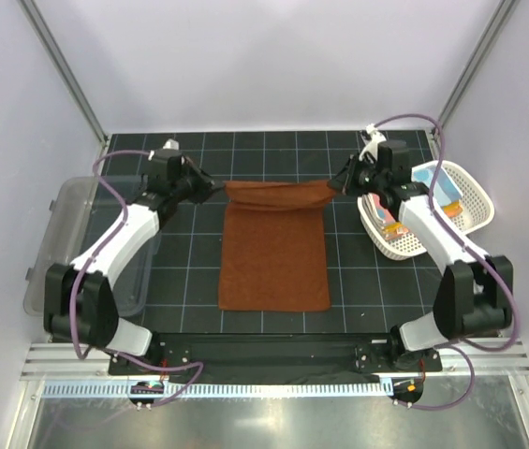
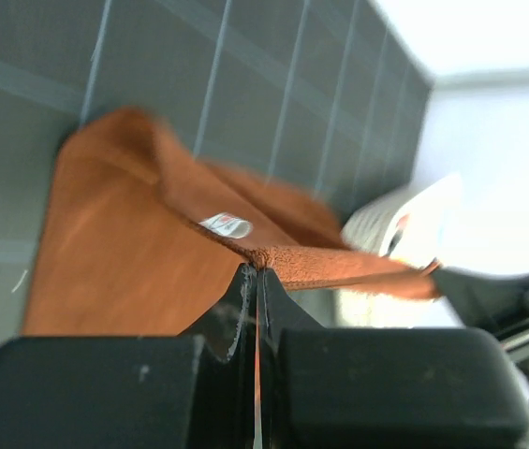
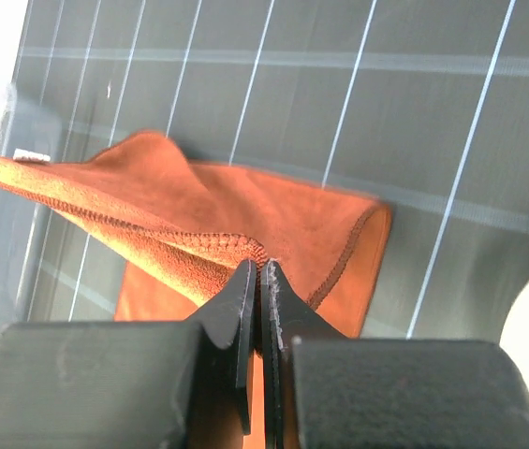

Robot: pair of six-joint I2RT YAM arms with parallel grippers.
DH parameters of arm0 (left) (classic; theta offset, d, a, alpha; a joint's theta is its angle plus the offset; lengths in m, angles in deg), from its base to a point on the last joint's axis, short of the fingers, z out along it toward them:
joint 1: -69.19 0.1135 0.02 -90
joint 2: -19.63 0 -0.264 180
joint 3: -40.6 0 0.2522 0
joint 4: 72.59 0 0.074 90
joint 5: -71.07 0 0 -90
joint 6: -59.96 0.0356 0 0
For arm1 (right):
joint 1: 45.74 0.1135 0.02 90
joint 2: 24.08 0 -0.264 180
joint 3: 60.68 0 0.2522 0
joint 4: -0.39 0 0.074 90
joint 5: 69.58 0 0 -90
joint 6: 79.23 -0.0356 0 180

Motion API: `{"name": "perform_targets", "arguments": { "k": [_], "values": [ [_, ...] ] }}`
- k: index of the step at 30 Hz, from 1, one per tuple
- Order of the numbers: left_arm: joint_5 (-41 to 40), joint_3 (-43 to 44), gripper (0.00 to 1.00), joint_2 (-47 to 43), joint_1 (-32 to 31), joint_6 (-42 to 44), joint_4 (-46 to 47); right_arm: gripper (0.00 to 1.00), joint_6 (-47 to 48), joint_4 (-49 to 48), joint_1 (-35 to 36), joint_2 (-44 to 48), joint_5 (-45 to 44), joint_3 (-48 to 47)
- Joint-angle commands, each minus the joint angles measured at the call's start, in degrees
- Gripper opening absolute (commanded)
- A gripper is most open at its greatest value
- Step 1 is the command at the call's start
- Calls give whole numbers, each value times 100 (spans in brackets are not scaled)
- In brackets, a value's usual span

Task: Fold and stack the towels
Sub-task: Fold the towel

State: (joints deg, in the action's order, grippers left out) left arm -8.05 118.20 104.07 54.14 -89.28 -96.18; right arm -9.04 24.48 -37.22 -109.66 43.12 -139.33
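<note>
The large rust-brown soft towel (image 1: 273, 253) carries a small white sewn label (image 2: 225, 224), and its print is too blurred to read. The towel lies mid-way on the dark gridded tabletop (image 1: 189, 281), its long axis running from the near edge to the far edge, with the far hem lifted. The left gripper (image 1: 215, 187) and the right gripper (image 1: 337, 185) each pinch one far corner tightly.

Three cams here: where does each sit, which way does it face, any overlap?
Top external: above and behind, looking down on the mat; left arm and right arm show.
Left wrist: faces across toward the basket; left gripper shut on the towel.
Right wrist: faces back the opposite way; right gripper shut on another corner.
Shared: all three see the towel.
</note>
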Motion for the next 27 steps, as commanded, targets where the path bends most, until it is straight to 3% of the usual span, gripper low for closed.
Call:
{"name": "perform_targets", "arguments": {
  "k": [1, 7, 13, 22, 27],
  "values": [
    [459, -668, 0, -691, 2, 844, -1073, 1, 31, 339, 1, 750, 41, 939],
    [723, -1495, 0, -1876, -7, 941, -1338, 1, -303, 234, 150, 1842, 331, 2275],
    [916, -2217, 0, -2459, -24, 932, -1338, 1, -593, -135, 606, 2642, 420, 3173],
    [829, -1709, 0, -2591, -24, 1274, -1889, 1, -796, -129, 1169, 2889, -37, 2788],
    [864, -1926, 0, -2740, -42, 1442, -2225, 1, -936, -171, 1574, 3082, -230, 3323]
  ]
}}
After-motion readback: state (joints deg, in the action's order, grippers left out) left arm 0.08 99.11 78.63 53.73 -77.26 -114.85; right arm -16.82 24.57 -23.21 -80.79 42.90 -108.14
